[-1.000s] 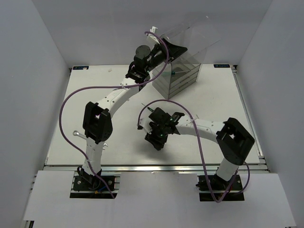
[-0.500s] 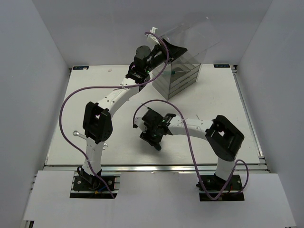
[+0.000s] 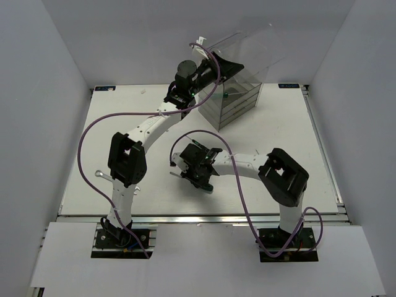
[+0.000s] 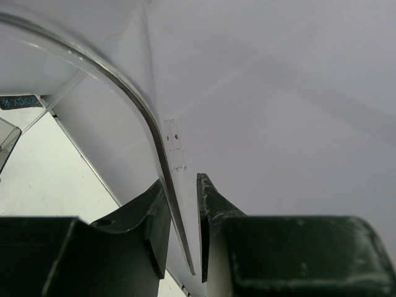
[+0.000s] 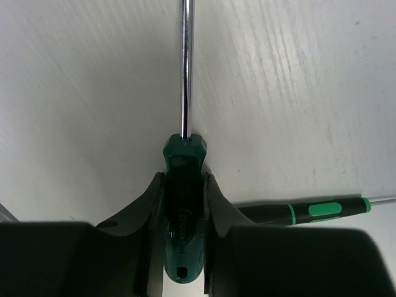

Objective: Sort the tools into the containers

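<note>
At table centre: right gripper [image 5: 184, 179] clamped on the green handle of a screwdriver [image 5: 184, 151], its shaft pointing left over the table [image 5: 74, 93].
Second screwdriver [image 5: 309, 211]: flat on the table, just beyond that gripper.
Left gripper [image 4: 182, 192]: at the far side, fingers pinching the curved edge of the clear top [image 4: 162, 148].
Drawer unit [image 3: 238, 99]: far centre, its top tilted up.
Wrench [image 3: 99, 175]: near the left edge, well apart.

Table [image 3: 291, 142]: white and matte, it is stretching flat between the panels.
Walls: a back wall [image 3: 136, 37], left wall [image 3: 34, 124] and right wall [image 3: 368, 117], all plain pale grey, are boxing it in.
Rail [image 3: 185, 218]: a silver metal strip is running along its near edge.
Light: soft, even light is leaving only faint shadows.
</note>
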You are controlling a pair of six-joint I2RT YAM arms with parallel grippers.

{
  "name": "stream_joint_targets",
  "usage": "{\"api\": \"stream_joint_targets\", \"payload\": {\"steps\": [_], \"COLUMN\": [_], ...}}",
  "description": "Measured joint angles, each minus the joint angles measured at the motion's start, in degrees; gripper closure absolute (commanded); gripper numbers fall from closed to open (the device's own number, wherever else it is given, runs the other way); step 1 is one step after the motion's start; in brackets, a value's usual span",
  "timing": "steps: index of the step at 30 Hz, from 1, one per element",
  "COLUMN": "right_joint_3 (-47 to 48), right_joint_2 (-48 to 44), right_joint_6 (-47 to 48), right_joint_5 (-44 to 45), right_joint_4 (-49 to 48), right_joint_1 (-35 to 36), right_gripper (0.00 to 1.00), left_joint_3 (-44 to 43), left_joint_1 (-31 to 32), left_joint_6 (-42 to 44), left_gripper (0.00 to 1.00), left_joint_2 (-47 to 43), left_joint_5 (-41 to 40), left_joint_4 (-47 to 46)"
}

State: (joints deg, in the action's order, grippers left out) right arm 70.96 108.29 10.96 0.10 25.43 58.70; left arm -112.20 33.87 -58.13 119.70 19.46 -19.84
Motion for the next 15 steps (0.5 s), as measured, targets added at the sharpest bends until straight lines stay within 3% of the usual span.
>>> {"api": "stream_joint_targets", "payload": {"steps": [2, 9, 15], "right_joint_3": [0.2, 0.6, 3.8], "right_joint_2": [0.1, 0.1, -2.6], "right_joint_6": [-0.5, 0.8, 10.1], "right_joint_5": [0.5, -2.7, -15.8], "right_joint_4": [0.0, 1.1, 7.9], "right_joint_1": [0.3, 0.1, -1.5], "right_gripper": [1.0, 1.0, 1.0], "left_joint_3": [0.0, 0.0, 0.0], "left_joint_1": [0.0, 0.0, -0.2], "left_joint_6": [0.0, 0.0, 0.0], "left_gripper": [0.68, 0.68, 0.68], "left_joint_2": [0.0, 0.0, 0.0], "left_joint_5": [0.1, 0.2, 0.5], "left_joint_4": [0.1, 0.1, 0.1]}}
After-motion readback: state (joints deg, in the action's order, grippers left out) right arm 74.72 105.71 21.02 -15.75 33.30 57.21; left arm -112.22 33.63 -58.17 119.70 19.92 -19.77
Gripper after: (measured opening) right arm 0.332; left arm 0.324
